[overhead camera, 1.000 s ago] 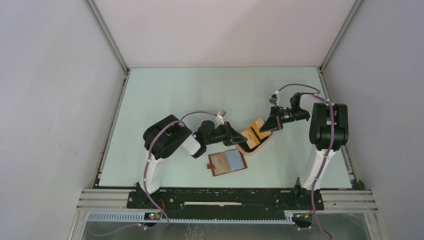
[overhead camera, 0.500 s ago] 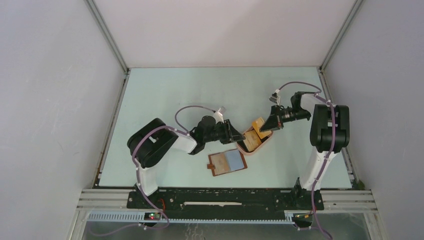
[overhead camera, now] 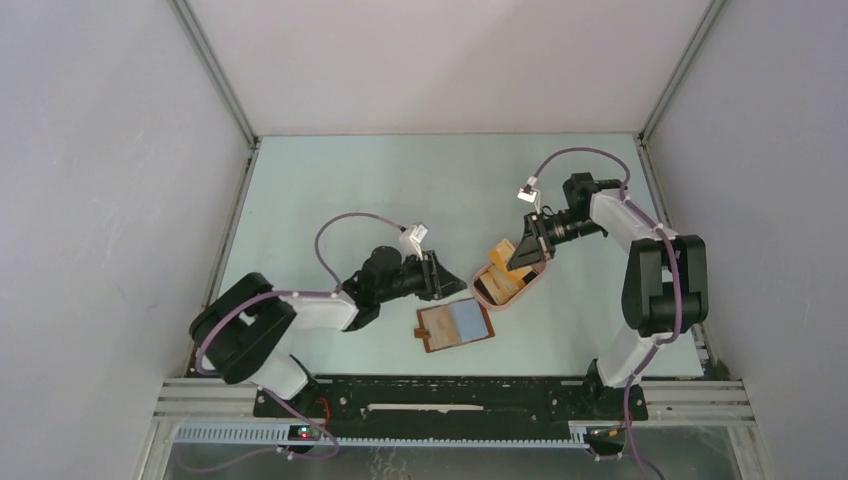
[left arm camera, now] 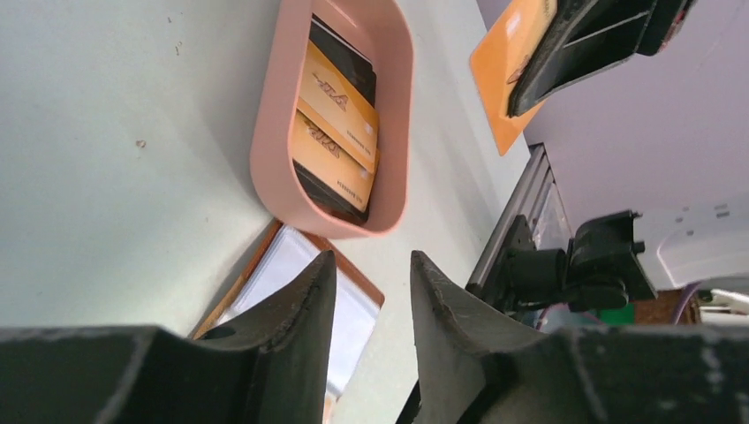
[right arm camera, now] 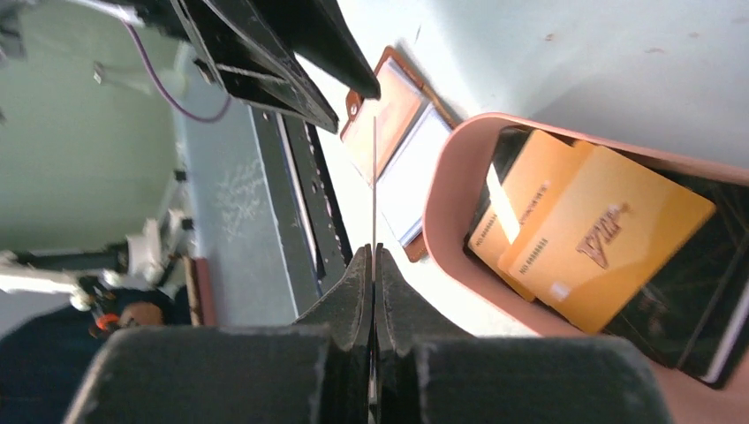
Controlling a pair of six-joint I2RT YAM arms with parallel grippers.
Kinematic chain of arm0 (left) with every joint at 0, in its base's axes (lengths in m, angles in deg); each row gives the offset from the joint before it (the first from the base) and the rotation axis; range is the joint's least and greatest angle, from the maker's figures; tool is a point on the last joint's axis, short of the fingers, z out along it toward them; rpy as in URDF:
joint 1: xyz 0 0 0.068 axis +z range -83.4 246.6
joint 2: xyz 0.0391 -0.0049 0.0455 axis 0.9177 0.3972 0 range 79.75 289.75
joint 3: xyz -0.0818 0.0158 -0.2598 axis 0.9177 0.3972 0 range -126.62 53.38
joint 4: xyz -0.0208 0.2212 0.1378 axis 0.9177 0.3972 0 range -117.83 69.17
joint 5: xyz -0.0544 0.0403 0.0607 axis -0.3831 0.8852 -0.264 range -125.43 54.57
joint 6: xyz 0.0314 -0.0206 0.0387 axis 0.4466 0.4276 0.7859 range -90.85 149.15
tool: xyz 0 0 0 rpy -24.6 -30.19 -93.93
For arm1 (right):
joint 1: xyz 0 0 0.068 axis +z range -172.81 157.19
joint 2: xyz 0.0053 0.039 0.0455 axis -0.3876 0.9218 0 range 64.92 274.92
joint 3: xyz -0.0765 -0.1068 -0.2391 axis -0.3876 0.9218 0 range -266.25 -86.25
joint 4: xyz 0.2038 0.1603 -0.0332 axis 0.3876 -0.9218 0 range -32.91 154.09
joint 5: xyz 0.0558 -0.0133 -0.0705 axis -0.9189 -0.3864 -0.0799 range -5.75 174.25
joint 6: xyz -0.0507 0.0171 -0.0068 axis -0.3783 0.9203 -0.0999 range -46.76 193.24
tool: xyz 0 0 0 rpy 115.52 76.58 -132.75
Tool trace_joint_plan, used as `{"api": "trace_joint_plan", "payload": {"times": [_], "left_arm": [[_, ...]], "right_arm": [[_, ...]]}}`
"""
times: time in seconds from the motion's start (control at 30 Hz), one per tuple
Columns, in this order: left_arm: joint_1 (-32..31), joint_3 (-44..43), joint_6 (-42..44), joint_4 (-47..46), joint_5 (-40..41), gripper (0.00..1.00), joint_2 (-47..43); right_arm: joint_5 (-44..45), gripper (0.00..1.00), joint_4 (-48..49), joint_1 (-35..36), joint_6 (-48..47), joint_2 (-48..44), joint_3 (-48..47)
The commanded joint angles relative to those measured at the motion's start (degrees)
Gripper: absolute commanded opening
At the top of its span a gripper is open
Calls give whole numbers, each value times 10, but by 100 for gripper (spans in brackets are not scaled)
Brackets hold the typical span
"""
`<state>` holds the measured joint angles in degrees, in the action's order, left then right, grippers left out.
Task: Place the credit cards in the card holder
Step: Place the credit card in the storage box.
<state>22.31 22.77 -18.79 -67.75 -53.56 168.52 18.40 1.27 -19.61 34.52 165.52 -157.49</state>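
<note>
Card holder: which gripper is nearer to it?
Left. The left gripper sits just past the far edge of the card holder; the right gripper is farther off, above the tray, holding an orange card.

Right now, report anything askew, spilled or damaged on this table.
Nothing spilled or damaged. In the pink tray, two orange cards lie fanned and crooked over black cards rather than stacked square. The right end effector pinches another orange card in the air; the card holder lies open beside the tray.
</note>
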Motion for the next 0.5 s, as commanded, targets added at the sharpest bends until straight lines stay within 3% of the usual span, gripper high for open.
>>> {"api": "trace_joint_plan", "payload": {"times": [0.0,0.13,0.27,0.47], "left_arm": [[-4,75,67,-44,26,43,-96],[-4,154,91,-38,60,46,-190],[-4,218,94,-10,95,47,-285],[-10,262,65,29,110,46,-363]], "right_arm": [[53,0,38,69,1,-42,18],[89,0,67,133,47,-26,22],[159,0,142,207,152,-33,54],[221,0,254,271,289,-50,122]]}}
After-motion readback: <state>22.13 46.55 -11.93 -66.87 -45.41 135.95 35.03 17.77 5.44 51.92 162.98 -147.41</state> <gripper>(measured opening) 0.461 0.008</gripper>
